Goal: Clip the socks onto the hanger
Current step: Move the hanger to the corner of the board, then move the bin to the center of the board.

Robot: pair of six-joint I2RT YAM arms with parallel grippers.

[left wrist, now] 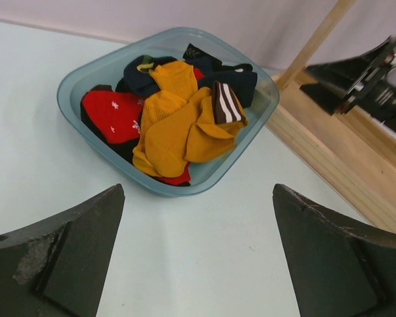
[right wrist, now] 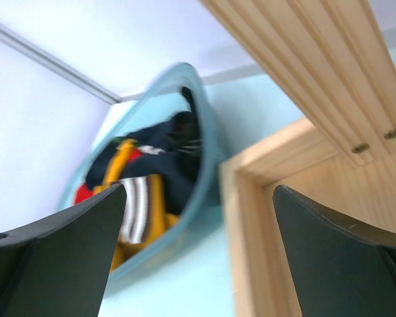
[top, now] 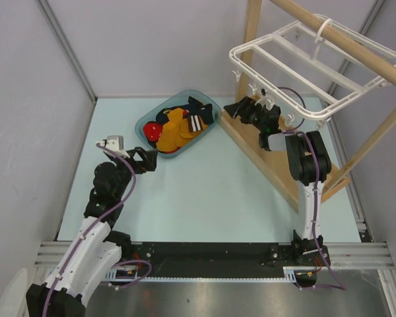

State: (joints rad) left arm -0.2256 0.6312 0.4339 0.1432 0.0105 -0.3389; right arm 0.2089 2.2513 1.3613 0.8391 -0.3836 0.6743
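Top external view: the socks (top: 175,129) lie heaped in a blue tub (top: 160,104) at the far middle of the desk (top: 204,191), mixed with red and navy ones. The hanger (top: 264,76) hangs by its hook from the rod of a wooden rack (top: 264,155) at the far right, and no sock shows on its clips. The left claw (top: 147,160) hovers just short of the tub's near corner. The right claw (top: 236,109) is raised under the hanger's near rail, close to the clips and pointing toward the tub.

Left wrist view: both fingers stand wide apart with nothing between them, aimed at the pile. The mustard socks lie on top in the middle, one striped dark cuff folded over at the right. A red sock (left wrist: 112,112) lies at the left and a navy sock (left wrist: 241,79) behind.

Right wrist view: this claw is also spread wide and empty, with the tub beyond and rack timber beside it.

Judged from this, the step is the first pick. The next move calls for the left claw to drop onto one mustard sock only, pinching an exposed fold clear of the red and navy ones.
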